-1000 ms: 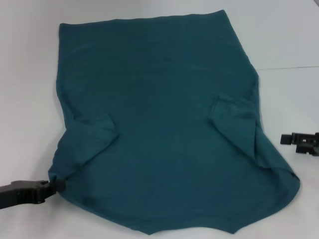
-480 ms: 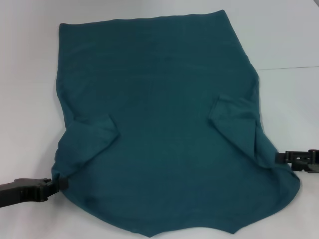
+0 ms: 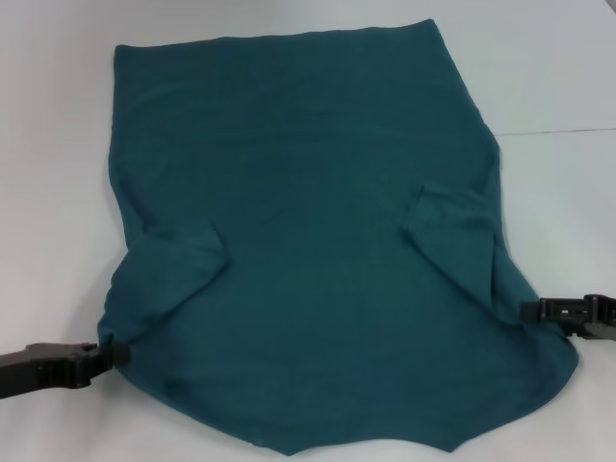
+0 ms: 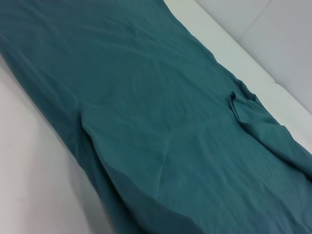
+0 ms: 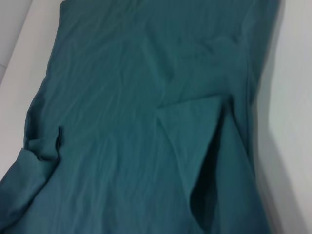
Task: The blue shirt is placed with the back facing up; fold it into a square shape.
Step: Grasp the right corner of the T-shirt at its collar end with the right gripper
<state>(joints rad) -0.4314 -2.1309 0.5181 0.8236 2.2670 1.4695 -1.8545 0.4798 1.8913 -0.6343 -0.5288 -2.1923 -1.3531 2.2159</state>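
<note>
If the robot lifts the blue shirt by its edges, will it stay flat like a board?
Probably not. The blue shirt already wrinkles and its folded-in sleeves lie limp, so it will likely sag between the left gripper and right gripper. It looks thin, so probably light.

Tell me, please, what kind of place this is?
Probably a lab or test bench, not a home: a plain white table, only the blue shirt spread on it, and the left end effector and right end effector at its edges.

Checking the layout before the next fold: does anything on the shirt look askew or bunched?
Yes. The blue shirt lies lopsided: its near right corner flares out past the left one, and the folded-in sleeves sit at different heights. The left claw and right claw are at its side edges.
</note>
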